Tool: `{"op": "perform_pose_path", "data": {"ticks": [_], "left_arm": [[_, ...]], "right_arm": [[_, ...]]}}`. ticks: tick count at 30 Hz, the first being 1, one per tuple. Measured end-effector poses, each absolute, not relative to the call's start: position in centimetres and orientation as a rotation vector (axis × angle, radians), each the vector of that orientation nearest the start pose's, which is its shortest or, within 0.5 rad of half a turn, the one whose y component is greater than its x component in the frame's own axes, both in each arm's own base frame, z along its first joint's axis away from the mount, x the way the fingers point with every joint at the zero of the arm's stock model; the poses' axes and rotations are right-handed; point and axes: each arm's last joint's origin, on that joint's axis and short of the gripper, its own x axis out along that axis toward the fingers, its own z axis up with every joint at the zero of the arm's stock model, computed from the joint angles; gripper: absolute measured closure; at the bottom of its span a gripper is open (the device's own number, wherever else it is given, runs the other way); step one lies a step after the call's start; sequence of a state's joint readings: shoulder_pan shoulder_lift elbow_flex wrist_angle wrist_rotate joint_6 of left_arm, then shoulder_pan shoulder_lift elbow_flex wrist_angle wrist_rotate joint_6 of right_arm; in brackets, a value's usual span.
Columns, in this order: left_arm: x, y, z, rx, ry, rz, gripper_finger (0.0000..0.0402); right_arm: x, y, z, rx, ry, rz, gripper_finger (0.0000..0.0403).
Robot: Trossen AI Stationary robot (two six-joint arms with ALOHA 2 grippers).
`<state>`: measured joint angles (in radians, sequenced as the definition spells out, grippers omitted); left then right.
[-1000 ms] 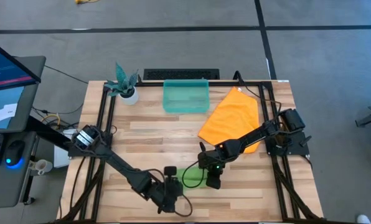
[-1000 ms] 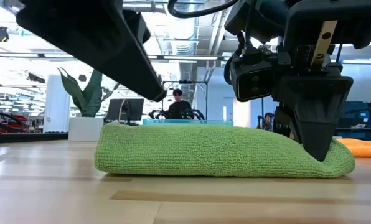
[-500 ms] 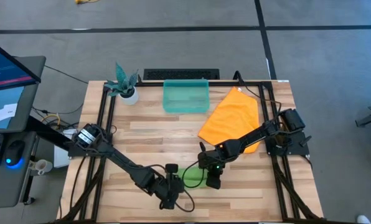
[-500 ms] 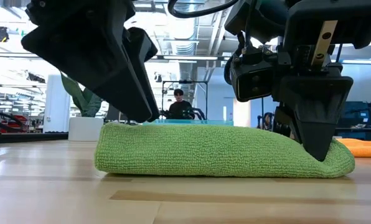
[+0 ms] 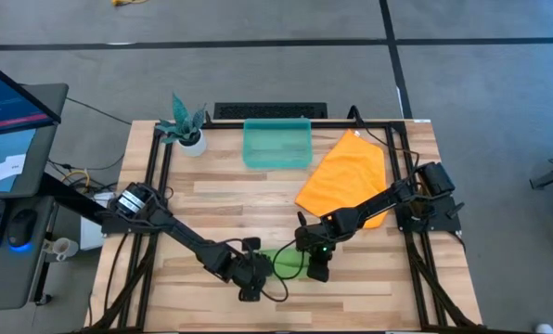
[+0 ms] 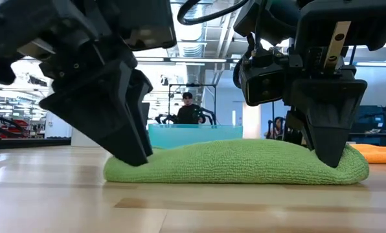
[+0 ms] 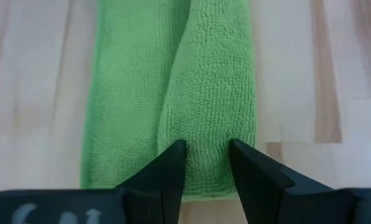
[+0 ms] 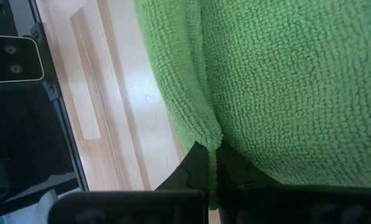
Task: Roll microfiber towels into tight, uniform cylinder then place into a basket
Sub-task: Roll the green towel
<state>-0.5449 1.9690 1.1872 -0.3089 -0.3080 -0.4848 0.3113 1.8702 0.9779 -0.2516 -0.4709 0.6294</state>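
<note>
1. Centrally, the green towel lay folded into a long flat band near the table's front edge; in the high view only a small patch of it showed between the two grippers, the rest being covered by them.
2. The left gripper stood at one short end of the band with its fingers parted and a raised fold of the cloth lying between them. Whether the fingers pressed that fold or merely flanked it could not be determined.
3. The right gripper was at the opposite end, fingers pressed together on a thin edge of the green towel. In the low view this gripper bore down into the cloth, and its fingertips were sunk out of sight.
4. The orange towel lay spread flat toward the right rear of the table, partly crossed by the right arm. In the low view only a sliver of it was visible.
5. The basket sat at the rear centre of the table; in the low view its lower part was hidden behind the green towel.
6. A potted plant stood to the left of the basket.
</note>
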Motion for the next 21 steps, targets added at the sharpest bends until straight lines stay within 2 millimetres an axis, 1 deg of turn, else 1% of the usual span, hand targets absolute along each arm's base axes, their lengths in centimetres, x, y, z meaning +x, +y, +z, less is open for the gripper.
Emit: {"op": "perform_pose_path", "data": {"ticks": [2, 6, 12, 21], "left_arm": [[33.20, -19.13, 13.03, -0.011, 1.012, 0.039, 0.0278], [33.19, -19.25, 12.68, -0.042, 1.028, 0.043, 0.0278], [33.14, -19.28, 12.59, -0.051, 1.036, 0.044, 0.0278], [33.11, -19.29, 12.49, -0.061, 1.039, 0.052, 0.0278]], "right_arm": [[31.69, 11.58, 11.75, 0.621, 1.350, 0.304, 0.0375], [31.63, 11.61, 11.73, 0.623, 1.356, 0.301, 0.0350], [31.62, 11.59, 11.72, 0.663, 1.367, 0.268, 0.0320], [31.67, 11.41, 11.76, 0.714, 1.384, 0.261, 0.0261]]}}
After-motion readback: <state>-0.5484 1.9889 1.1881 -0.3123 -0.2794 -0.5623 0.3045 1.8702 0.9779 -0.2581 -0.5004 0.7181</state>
